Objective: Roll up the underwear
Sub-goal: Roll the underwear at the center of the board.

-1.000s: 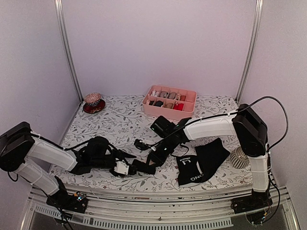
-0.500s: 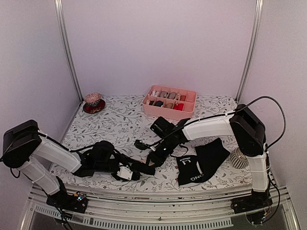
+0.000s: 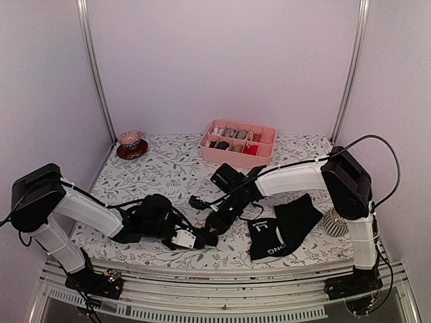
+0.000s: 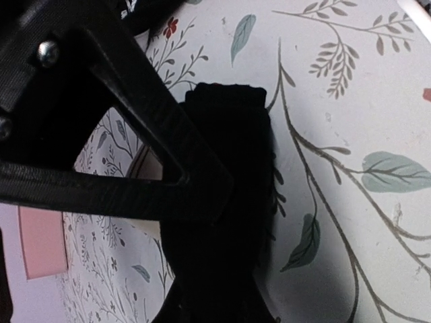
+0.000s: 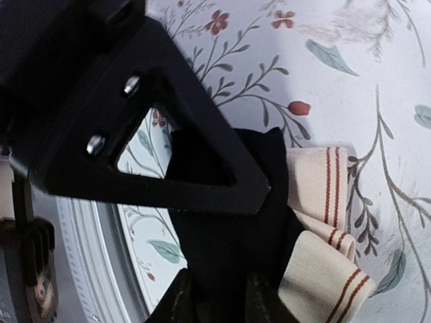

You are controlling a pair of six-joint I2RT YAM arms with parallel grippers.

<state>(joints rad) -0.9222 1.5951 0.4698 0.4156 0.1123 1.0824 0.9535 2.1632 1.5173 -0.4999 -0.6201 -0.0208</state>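
The briefs with the beige waistband (image 3: 206, 235) lie bunched into a small dark roll near the table's front middle. My left gripper (image 3: 195, 237) comes at the roll from the left and is shut on its black fabric (image 4: 229, 148). My right gripper (image 3: 217, 223) comes from the right and is opening around the same briefs, whose beige red-striped waistband (image 5: 316, 195) is folded beside my fingers. The two grippers are nearly touching. The second briefs (image 3: 276, 232), black with white letters, lie flat at the front right, apart from both grippers.
A pink divided tray (image 3: 232, 159) with small fabric bundles stands at the back middle. A dark red dish (image 3: 130, 149) with a round thing on it sits at the back left. A white ribbed object (image 3: 335, 222) stands by the right arm's base.
My left gripper has slid right along the front of the table, closing up to the right gripper and the roll. The right arm has hardly moved.
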